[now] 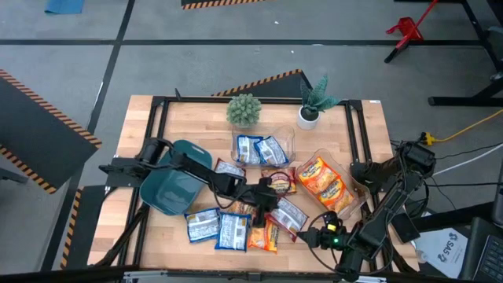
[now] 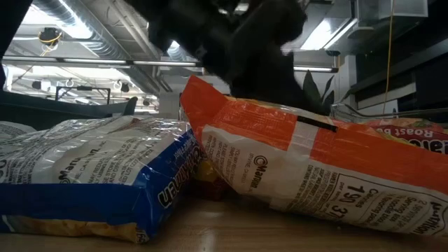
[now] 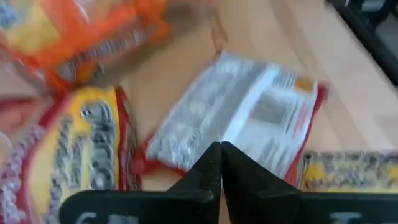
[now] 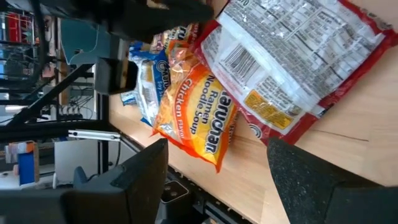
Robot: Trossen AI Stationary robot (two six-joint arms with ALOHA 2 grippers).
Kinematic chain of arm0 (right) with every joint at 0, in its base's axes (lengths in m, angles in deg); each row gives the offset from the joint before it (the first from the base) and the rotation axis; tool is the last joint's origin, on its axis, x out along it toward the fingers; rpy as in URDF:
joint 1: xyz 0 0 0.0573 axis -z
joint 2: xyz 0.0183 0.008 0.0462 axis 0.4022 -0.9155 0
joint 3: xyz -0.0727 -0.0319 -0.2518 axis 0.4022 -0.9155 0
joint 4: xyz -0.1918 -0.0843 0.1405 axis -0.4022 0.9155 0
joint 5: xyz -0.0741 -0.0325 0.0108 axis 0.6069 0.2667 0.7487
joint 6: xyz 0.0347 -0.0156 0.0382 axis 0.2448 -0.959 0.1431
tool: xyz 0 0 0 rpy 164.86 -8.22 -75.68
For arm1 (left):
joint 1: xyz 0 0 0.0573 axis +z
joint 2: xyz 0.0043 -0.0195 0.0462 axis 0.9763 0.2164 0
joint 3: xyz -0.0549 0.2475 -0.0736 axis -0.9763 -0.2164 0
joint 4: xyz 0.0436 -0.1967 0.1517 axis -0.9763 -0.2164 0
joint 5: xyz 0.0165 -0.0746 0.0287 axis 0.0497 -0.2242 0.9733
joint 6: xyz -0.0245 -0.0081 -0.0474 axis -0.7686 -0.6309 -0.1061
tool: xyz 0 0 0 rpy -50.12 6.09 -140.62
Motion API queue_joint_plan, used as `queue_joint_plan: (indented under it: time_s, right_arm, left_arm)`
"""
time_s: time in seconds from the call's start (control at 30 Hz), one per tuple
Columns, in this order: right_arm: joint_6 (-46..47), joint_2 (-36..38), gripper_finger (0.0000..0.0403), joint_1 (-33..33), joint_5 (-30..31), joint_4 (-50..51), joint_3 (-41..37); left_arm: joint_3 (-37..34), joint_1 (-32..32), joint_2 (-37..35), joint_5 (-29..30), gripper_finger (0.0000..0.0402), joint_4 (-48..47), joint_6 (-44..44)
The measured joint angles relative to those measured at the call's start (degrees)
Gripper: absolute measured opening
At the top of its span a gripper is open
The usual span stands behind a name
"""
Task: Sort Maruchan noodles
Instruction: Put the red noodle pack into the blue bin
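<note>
From above, noodle packets (image 1: 236,229) are seen scattered on the wooden table (image 1: 141,236) beside a dark teal bin (image 1: 173,189). Blue ones lie in a clear tub (image 1: 263,148) beyond the bin, orange ones in a second tub (image 1: 338,189). The left gripper (image 1: 267,206) is held over the loose pile; the right gripper (image 1: 314,236) is placed at the pile's far side from the bin.

At table level, a blue packet (image 2: 91,182) and an orange packet (image 2: 315,175) are shown leaning together.

In the left wrist view, the fingers (image 3: 208,171) are pressed together, empty, above a red-edged packet (image 3: 242,118).

In the right wrist view, the fingers (image 4: 143,180) are spread apart before an orange packet (image 4: 193,118).
</note>
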Motion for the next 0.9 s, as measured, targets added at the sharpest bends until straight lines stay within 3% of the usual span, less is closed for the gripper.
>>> queue_joint_plan:
  time_s: [0.3,0.77,0.9]
  right_arm:
    - [-0.2,0.0,0.0255,0.1,-0.8,0.9,0.0]
    - [-0.8,-5.3,0.0255,5.0,-12.9,-1.7,0.0]
    - [-0.5,-6.9,0.0255,5.7,-11.2,-1.7,0.0]
  left_arm:
    - [0.0,-1.2,3.2,-0.9,0.0001,-1.8,-0.2]
    - [0.0,-1.0,4.0,0.7,0.0001,-3.9,-1.4]
    - [0.0,-1.0,4.0,0.7,0.0002,-4.0,-1.4]
